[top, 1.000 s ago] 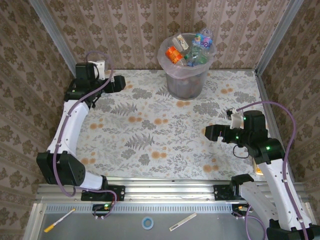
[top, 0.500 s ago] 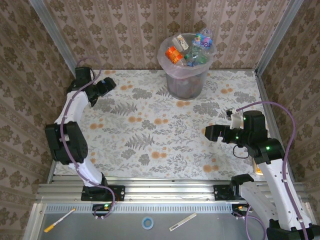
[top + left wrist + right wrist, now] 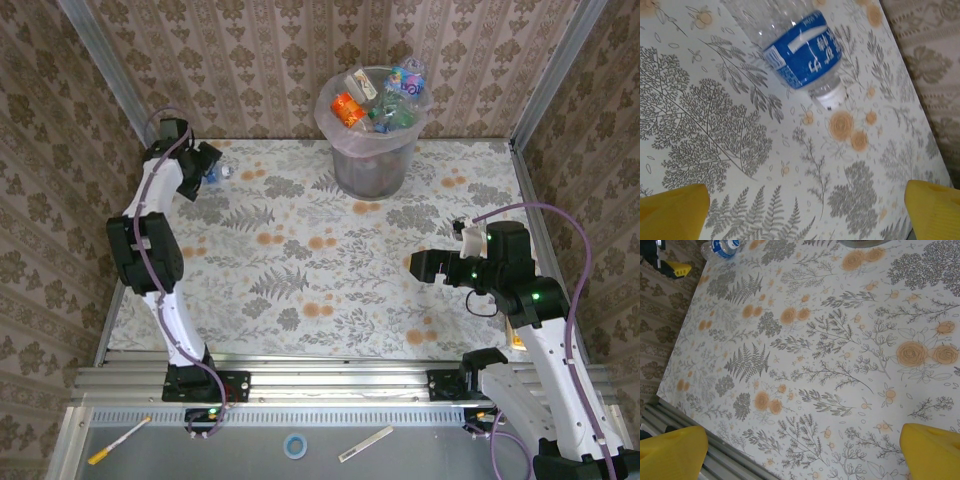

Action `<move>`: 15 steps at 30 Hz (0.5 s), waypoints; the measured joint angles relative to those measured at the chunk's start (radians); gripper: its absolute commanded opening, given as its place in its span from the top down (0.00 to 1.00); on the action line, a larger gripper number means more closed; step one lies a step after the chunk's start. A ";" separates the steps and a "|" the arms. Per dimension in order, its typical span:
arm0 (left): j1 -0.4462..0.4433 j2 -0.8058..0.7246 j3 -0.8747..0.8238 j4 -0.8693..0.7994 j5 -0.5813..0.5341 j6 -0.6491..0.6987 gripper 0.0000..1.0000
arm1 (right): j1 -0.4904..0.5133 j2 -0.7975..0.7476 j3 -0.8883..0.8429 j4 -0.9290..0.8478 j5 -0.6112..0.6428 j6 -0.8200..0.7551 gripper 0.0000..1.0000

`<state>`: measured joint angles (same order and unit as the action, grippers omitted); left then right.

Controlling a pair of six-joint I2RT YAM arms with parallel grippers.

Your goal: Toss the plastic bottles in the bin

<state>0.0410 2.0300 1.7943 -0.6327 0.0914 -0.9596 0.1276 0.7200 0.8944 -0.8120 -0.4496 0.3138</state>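
— What's the biggest thing here?
— The flat tabletop (image 3: 300, 260), printed with ferns and orange flowers. One round grey bin (image 3: 372, 172) with a bag lining stands at its far edge. It is heaped with plastic bottles (image 3: 385, 100), too jumbled to count.
— Any outside it?
— One clear blue-labelled bottle (image 3: 802, 55) lies far left, just beyond the left gripper (image 3: 802, 207), whose jaws are spread wide. The right gripper (image 3: 801, 452) hovers well apart, jaws equally wide.

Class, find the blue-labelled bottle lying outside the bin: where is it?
In the top view, the blue-labelled bottle lies at the far-left corner of the table, just right of the left gripper and well left of the bin.
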 measured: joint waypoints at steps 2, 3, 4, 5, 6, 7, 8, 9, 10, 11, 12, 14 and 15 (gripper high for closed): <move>0.000 0.054 0.081 -0.053 -0.021 -0.041 0.00 | 0.000 0.002 0.000 0.000 0.000 0.000 0.00; 0.000 0.074 0.114 -0.076 -0.027 -0.055 0.00 | 0.000 0.003 0.000 0.000 0.000 0.000 0.00; -0.001 0.100 0.150 -0.103 -0.037 -0.072 0.00 | 0.000 0.005 0.000 0.000 0.000 0.000 0.00; -0.001 0.129 0.192 -0.133 -0.046 -0.088 0.00 | 0.000 0.007 0.000 0.000 0.000 0.000 0.00; -0.002 0.151 0.225 -0.155 -0.054 -0.098 0.00 | 0.000 0.009 0.000 0.000 0.000 0.000 0.00; -0.004 0.180 0.267 -0.184 -0.064 -0.111 0.00 | 0.000 0.011 0.000 0.000 0.000 0.000 0.00; -0.006 0.204 0.303 -0.208 -0.073 -0.121 0.00 | 0.000 0.011 0.000 0.000 0.000 0.000 0.00; -0.008 0.227 0.340 -0.232 -0.082 -0.129 0.00 | 0.000 0.012 0.000 0.000 0.000 0.000 0.00; -0.010 0.251 0.380 -0.259 -0.091 -0.139 0.00 | 0.000 0.012 0.000 0.000 0.000 0.000 0.00; -0.013 0.275 0.420 -0.284 -0.100 -0.147 0.00 | 0.000 0.012 0.000 0.000 0.000 0.000 0.00; -0.014 0.292 0.451 -0.301 -0.106 -0.152 0.00 | 0.000 0.012 0.000 0.000 0.000 0.000 0.00; -0.017 0.327 0.513 -0.333 -0.119 -0.168 0.00 | 0.000 0.013 0.000 0.000 0.000 0.000 0.00; -0.019 0.336 0.531 -0.341 -0.121 -0.174 0.00 | 0.000 0.013 0.000 0.000 0.000 0.000 0.00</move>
<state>0.0223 2.3665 2.3249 -0.9741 -0.0296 -1.1339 0.1276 0.7330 0.8944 -0.8120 -0.4496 0.3134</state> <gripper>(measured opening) 0.997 0.999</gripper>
